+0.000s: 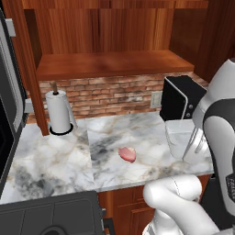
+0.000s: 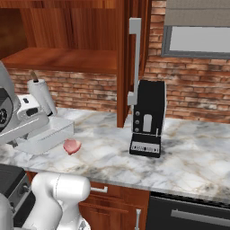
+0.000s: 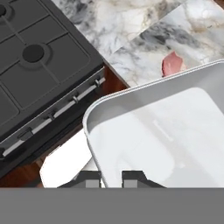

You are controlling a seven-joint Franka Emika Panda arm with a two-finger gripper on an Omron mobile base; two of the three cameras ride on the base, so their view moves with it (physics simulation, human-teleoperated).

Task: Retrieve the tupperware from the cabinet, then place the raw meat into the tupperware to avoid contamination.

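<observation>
- Tupperware is out of the cabinet, so your first step looks done; it hangs just above the bench near the front edge
- Your gripper is pinching the tupperware's near rim, fingers nearly together
- Raw meat lies bare on the bench, just beside the container; you have yet to set the box down and load it

whitish translucent tupperware hangs in the gripper, open, upright; flat pink raw meat lies just beside it; cabinet open above.
</observation>
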